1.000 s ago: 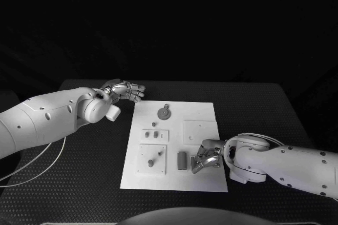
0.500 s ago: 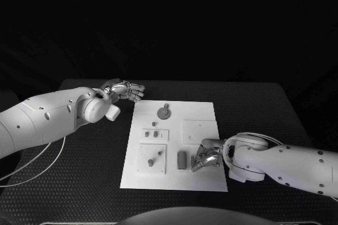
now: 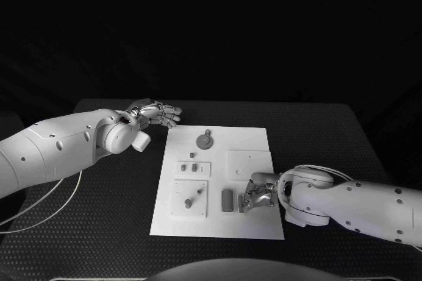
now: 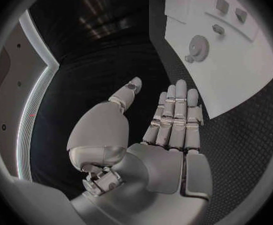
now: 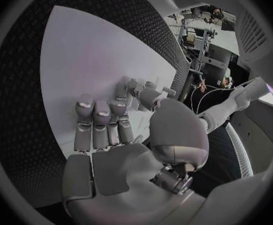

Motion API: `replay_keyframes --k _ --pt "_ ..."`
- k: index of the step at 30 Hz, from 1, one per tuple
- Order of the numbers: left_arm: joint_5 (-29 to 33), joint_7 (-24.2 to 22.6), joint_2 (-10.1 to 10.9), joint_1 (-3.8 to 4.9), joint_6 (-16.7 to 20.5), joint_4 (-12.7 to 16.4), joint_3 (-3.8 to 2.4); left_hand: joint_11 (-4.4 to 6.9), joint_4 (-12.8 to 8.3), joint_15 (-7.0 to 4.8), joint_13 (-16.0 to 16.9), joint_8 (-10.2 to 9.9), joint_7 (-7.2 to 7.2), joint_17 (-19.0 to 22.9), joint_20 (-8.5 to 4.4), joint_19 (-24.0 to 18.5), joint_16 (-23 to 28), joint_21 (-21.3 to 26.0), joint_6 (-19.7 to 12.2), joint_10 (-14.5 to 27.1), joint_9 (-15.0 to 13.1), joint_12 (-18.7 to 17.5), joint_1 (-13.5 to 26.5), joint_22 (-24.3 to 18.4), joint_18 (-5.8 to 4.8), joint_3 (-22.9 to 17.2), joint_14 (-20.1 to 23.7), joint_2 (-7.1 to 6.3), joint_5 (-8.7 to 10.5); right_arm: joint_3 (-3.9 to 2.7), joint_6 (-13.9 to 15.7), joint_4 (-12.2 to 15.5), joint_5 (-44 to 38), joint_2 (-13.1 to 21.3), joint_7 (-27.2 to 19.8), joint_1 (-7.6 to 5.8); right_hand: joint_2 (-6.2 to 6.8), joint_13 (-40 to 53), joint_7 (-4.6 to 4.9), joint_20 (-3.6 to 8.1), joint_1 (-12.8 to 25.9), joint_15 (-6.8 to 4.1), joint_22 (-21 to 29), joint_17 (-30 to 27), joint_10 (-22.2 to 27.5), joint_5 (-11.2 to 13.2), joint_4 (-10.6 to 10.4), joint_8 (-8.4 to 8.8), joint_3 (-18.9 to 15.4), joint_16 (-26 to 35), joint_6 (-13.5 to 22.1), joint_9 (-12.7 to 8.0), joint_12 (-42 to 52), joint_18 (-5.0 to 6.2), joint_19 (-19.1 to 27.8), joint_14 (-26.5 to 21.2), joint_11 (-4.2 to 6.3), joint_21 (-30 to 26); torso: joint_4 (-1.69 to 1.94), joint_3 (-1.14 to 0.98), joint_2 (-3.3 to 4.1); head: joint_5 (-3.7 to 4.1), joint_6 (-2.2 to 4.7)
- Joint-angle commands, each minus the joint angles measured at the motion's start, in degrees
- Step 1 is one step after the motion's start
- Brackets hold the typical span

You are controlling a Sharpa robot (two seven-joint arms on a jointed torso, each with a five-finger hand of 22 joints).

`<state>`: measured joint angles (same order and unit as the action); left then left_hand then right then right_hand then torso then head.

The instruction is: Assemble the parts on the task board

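Board sits dead centre of the head view, a white plate on the black table, with the small parts scattered over it: a gear up top, a couple of pegs in a small block mid-left, and a bar lower down. My right hand is down at the board's lower right, fingers curled in right next to that bar and a small piece beside it. Honestly can't tell if I'm actually pinching anything there, even from the right wrist view the fingertips hide it. My left hand is off the board at upper left, hovering over bare table just beyond the corner, fingers straight and slightly apart, holding nothing.
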<state>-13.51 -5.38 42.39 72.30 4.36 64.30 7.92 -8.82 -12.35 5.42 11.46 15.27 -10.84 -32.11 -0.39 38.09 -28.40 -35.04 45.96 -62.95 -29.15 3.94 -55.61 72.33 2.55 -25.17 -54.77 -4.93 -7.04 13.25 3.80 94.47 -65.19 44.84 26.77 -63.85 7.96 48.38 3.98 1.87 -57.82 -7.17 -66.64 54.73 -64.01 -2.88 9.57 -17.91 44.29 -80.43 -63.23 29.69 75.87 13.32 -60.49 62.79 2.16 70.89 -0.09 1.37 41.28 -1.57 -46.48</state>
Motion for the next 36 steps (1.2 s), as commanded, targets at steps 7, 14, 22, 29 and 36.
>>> replay_keyframes --k 7,14,22,29,36 --pt "-0.3 -0.4 -0.1 0.05 -0.7 0.1 -0.02 0.01 0.1 -0.03 -0.1 0.1 -0.07 -0.1 0.06 0.3 0.2 0.3 -0.1 0.2 0.1 0.0 0.1 0.1 0.43 -0.3 -0.4 0.14 -0.13 0.1 0.1 -0.5 -0.4 0.4 0.3 0.13 1.63 -0.1 0.05 -0.23 0.9 0.02 0.1 -0.1 -0.5 0.1 0.2 -0.3 0.3 0.2 -0.3 0.1 -0.5 1.68 -0.3 0.6 0.02 0.3 -0.04 -0.07 0.0 -0.01 0.22" --pt "-0.3 -0.4 -0.3 0.06 0.5 -0.1 -0.01 0.14 0.1 0.01 0.0 0.2 0.0 -0.2 0.08 0.3 0.4 0.4 -0.1 -0.1 0.1 0.2 0.2 0.1 0.41 -0.3 -0.3 0.15 -0.08 0.08 -0.4 -2.0 7.9 1.4 -2.6 -0.03 7.38 -0.2 1.12 -0.47 4.1 0.25 0.7 -0.3 1.1 0.2 -2.0 1.15 0.1 1.0 2.5 -0.6 -1.7 1.68 0.4 -0.4 -0.94 -0.5 -0.03 -0.05 -0.08 0.18 0.88" --pt "1.3 -0.7 -1.0 0.06 1.0 -1.2 0.0 1.58 0.1 0.31 0.8 0.5 0.36 -0.7 0.33 0.0 1.3 0.8 0.1 -3.2 0.3 1.9 0.2 0.6 0.43 -0.1 0.2 0.09 -0.07 0.0 -5.0 -3.1 13.2 2.9 -6.1 -1.94 7.52 0.2 4.31 -1.37 9.9 3.26 0.8 0.2 8.2 -0.1 -0.8 4.61 -10.0 2.1 10.6 -1.4 -2.3 1.68 5.9 -6.0 -4.17 -2.8 -0.05 0.01 -0.37 0.7 3.05" --pt "3.5 -1.1 -2.1 0.06 0.4 -3.2 0.02 0.69 0.1 0.61 0.0 0.8 0.9 -1.0 0.62 -0.1 2.5 1.3 0.2 -0.5 0.4 0.5 0.2 0.9 0.57 -0.1 0.8 0.49 -0.08 -1.34 -5.4 -8.1 23.2 2.7 -17.0 -3.93 4.15 -0.4 4.56 -1.72 11.7 3.57 0.8 0.2 10.5 -4.1 2.8 3.94 -18.1 1.7 11.3 -0.6 -1.4 1.68 8.2 -8.2 -4.33 -3.6 -0.28 0.03 -1.28 1.74 6.41" --pt "5.2 -1.9 -3.7 0.07 0.4 -5.9 -0.01 1.75 0.4 0.37 -0.3 1.4 2.02 -1.1 0.42 0.8 3.9 1.3 0.9 -0.4 0.4 0.3 0.5 1.3 0.87 0.0 1.6 1.3 -0.02 -5.31 -6.6 -23.3 28.9 -1.7 -29.1 -5.22 -1.78 -4.2 3.91 -2.97 8.2 3.23 3.0 -3.2 10.8 -4.9 5.4 2.48 -17.8 4.8 10.0 0.7 -4.0 1.68 8.4 -8.6 -3.89 -7.0 -0.63 -0.08 -3.07 2.52 10.6"
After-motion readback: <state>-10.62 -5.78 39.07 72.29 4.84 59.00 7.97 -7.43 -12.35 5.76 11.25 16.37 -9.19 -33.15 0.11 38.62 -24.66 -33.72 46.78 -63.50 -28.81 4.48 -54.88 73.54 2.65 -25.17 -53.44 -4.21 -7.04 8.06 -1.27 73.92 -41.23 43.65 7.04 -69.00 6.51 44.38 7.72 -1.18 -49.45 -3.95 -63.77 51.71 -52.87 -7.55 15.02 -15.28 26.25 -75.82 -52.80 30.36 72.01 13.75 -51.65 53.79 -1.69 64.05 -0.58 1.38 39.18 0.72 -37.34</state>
